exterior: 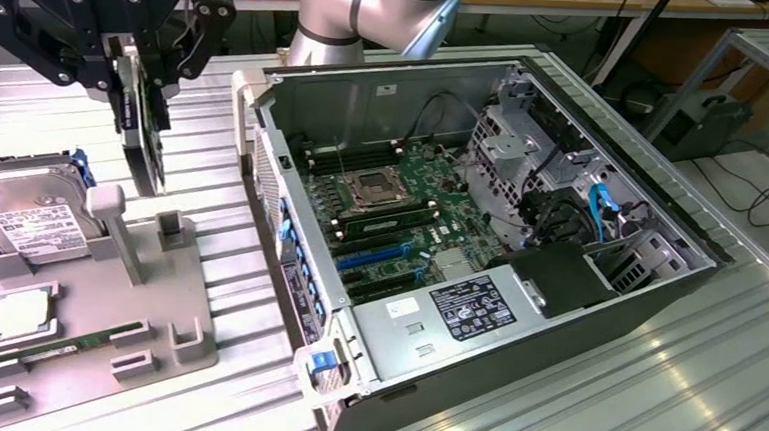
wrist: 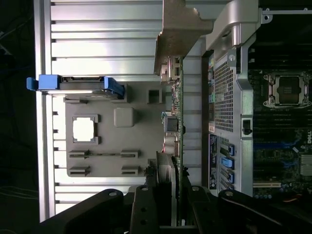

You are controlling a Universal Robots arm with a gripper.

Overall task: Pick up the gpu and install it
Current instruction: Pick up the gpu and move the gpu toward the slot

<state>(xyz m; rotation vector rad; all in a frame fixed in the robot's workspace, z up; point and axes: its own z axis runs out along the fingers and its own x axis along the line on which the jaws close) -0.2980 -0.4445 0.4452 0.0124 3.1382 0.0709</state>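
1. The gpu (exterior: 146,141) (wrist: 176,112), a thin, flat dark card with a silver metal end bracket, hung upright on its edge outside the open black-and-silver computer case (exterior: 491,232) (wrist: 234,73). It was to the exterior view's left of the case and not inside it.
2. The black two-fingered hand (exterior: 141,55) (wrist: 170,187) was clamped on the card's upper edge, one finger on each face.
3. Below the card, beside the case on that same side, lay a flat grey plastic holder tray (exterior: 97,328) (wrist: 117,146). The card's lower edge did not touch the tray.
4. On the tray, farther from the case than the card, a silver hard drive with a white label (exterior: 24,219) stood tilted in blue rails.
5. A narrow green memory stick (exterior: 49,350) lay at the tray's near end, well apart from the case.
6. Inside the case, the green motherboard (exterior: 384,216) lay exposed with its blue slots bare.
7. The case and the tray both rested on the ribbed silver metal bench (exterior: 694,395).
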